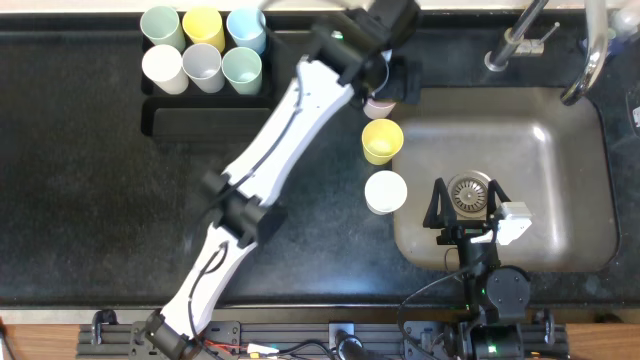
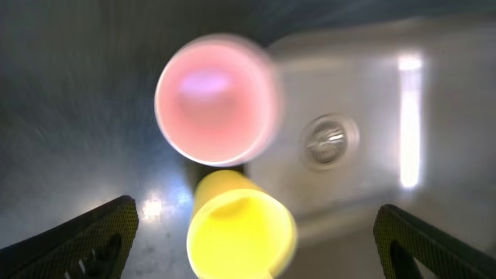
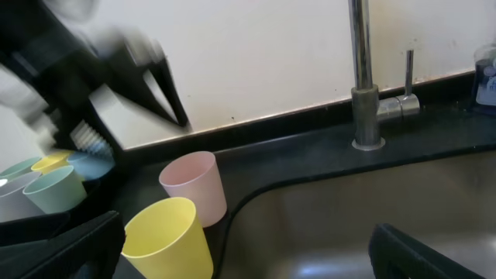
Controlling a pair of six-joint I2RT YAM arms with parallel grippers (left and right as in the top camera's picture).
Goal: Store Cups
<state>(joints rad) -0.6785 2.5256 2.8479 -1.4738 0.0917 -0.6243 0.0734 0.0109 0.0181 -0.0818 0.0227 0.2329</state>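
A pink cup (image 2: pixel 215 99) stands upright on the dark counter at the sink's corner, with a yellow cup (image 2: pixel 240 229) beside it and a white cup (image 1: pixel 386 191) further along the sink edge. My left gripper (image 2: pixel 256 209) hangs open above the pink cup (image 1: pixel 378 104), holding nothing. In the right wrist view the pink cup (image 3: pixel 195 186) and yellow cup (image 3: pixel 167 236) stand side by side below the left gripper (image 3: pixel 151 85). A black tray (image 1: pixel 200 122) at the back left holds several upright cups. My right gripper (image 1: pixel 467 205) rests open over the sink.
The steel sink (image 1: pixel 560 150) with its drain (image 1: pixel 468 192) takes up the right side. A faucet (image 3: pixel 364 77) rises at the back edge. The yellow cup (image 1: pixel 382 140) sits right at the sink rim. Bare counter lies left of the left arm.
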